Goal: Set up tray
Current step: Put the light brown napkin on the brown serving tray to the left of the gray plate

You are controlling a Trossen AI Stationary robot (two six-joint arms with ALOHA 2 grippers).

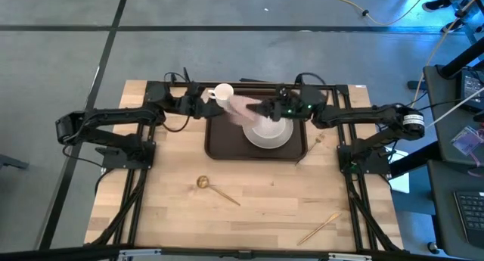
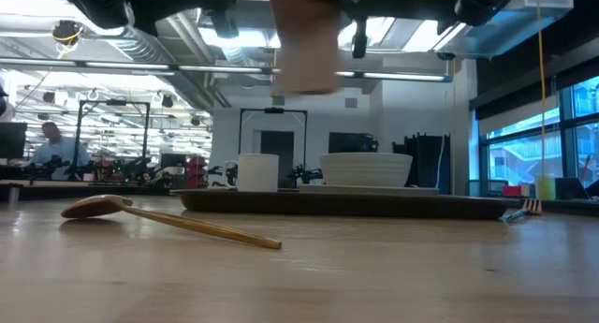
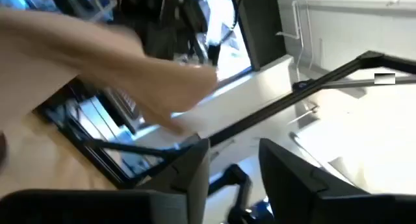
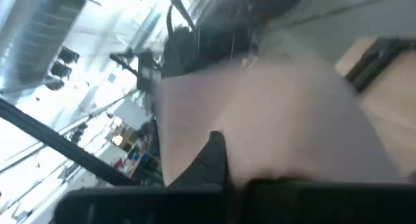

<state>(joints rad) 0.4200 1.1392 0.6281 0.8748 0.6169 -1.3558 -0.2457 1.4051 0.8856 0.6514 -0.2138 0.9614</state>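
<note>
I worked over a pale wooden table [image 1: 249, 200] in an open lab with ceiling lights, glass walls and a person seated far off at the left of the low view. The tray [image 1: 219, 144], dark brown with a raised rim, sat at the far middle of the table, carrying a white bowl on a plate [image 1: 267, 131] on its right half and a white cup [image 1: 224, 91] at its far left corner.

Both arms met above the tray's far edge. The right gripper [image 1: 261, 110] had its fingers pressed together on the tan-pink napkin [image 1: 242, 108], which hung in the air between the two grippers. The left gripper [image 1: 203, 100] was just beside the napkin's left end, its fingers [image 3: 188, 178] standing apart with nothing between them in its wrist view.

I judged the step to be a handover, with the napkin passing to the right arm. To do it well I would draw the left arm clear before moving, keep the cloth above the cup and bowl, then lower it flat onto a bare part of the tray.

A gold spoon [image 1: 215, 189] lay on the near left table, a gold knife [image 1: 321, 225] near right, and another gold utensil [image 1: 310, 149] just right of the tray.

I could read no brand, label or writing.
</note>
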